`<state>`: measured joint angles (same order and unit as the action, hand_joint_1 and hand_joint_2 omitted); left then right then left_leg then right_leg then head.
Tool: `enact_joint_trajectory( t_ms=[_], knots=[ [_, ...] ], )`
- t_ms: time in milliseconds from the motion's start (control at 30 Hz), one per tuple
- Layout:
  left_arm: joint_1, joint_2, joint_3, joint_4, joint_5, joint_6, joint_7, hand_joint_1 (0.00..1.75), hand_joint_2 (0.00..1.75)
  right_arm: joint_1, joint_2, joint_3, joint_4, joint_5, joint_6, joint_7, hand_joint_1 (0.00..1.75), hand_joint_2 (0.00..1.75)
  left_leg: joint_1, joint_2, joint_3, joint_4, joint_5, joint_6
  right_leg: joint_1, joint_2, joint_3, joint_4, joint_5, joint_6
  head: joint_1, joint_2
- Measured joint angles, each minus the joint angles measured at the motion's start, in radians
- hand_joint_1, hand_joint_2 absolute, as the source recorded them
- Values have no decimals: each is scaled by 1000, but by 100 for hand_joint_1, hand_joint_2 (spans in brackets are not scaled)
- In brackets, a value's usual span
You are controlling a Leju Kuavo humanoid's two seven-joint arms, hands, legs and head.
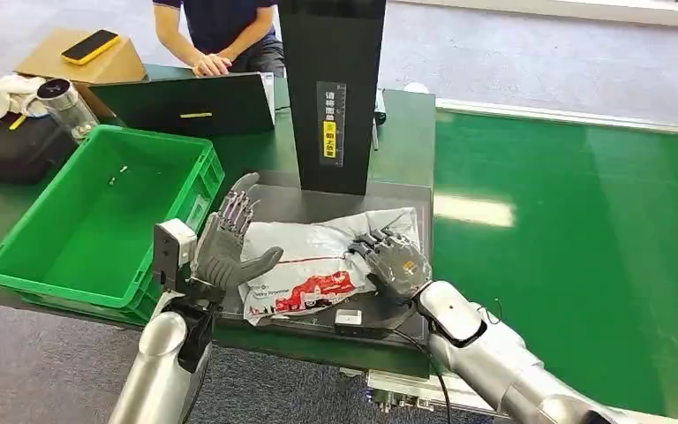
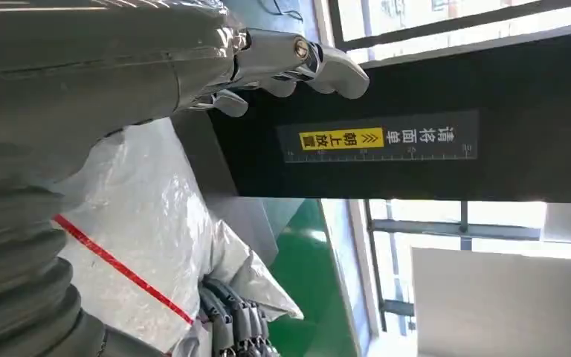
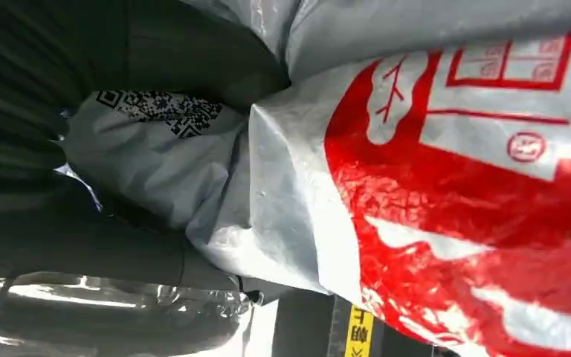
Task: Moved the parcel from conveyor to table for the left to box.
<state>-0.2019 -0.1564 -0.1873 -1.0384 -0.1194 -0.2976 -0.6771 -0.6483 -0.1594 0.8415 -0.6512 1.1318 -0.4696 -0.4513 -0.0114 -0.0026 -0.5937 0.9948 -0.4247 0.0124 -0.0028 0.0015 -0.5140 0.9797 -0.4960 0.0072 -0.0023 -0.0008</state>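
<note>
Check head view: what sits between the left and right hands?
The grey parcel with red print lies between the left hand and the right hand, on the dark platform.

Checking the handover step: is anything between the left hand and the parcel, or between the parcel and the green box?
Nothing visible is between the left hand and the parcel, but the left hand itself is between the parcel and the green box. The left hand hovers open at the parcel's near end, right beside the green box, whose inside looks nearly empty. The right hand rests on the parcel's other end.

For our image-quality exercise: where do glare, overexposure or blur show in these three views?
Head view: a bright glare patch on the green conveyor. Left wrist view: windows behind the black post are blown out white. Right wrist view: the parcel sits very close, its print slightly soft, with dark shadow beside it.
</note>
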Motion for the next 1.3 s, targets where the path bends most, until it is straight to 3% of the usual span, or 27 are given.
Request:
enact_joint_trajectory(
  t_ms=[33,167,200,400,600,733,833,933,967,1100,1300],
  knots=[
    [0,0,0,0,0,0,0,0,175,0,2,0,3,0,0,0,0,175,0,0,0,0,0,0,0,0,0,0,0,0,0,0],
    [1,3,-1,0,0,4,0,0,175,-4,9,3,18,-1,3,10,0,175,0,0,0,0,0,0,0,0,0,0,0,0,0,0],
    [2,4,-1,0,0,6,0,0,175,-5,13,3,22,-1,3,20,0,0,0,0,0,0,0,0,0,0,0,0,0,0,0,0],
    [15,10,-1,0,1,14,11,0,175,-10,19,-1,43,-46,-81,23,0,0,0,0,0,0,0,0,0,0,0,0,0,0,0,0],
    [9,11,-9,0,10,23,22,0,175,22,19,-74,3,-296,-173,-174,0,0,0,0,0,0,0,0,0,0,0,0,0,0,0,0],
    [9,13,-23,0,20,33,23,0,175,61,18,-127,-65,-377,-179,-198,0,0,0,0,0,0,0,0,0,0,0,0,0,0,0,0],
    [10,13,-25,0,28,39,23,0,175,92,17,-161,-118,-443,-157,-209,0,0,0,0,0,0,0,0,0,0,0,0,0,0,0,0],
    [13,13,-29,0,47,38,25,0,175,145,16,-221,-207,-731,39,-235,0,0,0,0,0,0,0,0,0,0,0,0,0,0,0,0],
    [16,14,-30,0,53,36,25,0,175,163,16,-245,-238,-840,114,-238,0,175,0,0,0,0,0,0,0,0,0,0,0,0,0,0],
    [29,14,-35,-16,65,40,31,0,175,233,16,-372,-346,-1136,407,-238,0,175,0,-1,0,0,0,0,0,-1,0,0,0,0,0,0],
    [76,18,-37,-78,27,76,63,0,175,396,28,-624,-504,-1147,549,-182,0,175,0,-2,-1,0,-1,0,0,-2,0,-1,-1,1,0,0]
  ],
)
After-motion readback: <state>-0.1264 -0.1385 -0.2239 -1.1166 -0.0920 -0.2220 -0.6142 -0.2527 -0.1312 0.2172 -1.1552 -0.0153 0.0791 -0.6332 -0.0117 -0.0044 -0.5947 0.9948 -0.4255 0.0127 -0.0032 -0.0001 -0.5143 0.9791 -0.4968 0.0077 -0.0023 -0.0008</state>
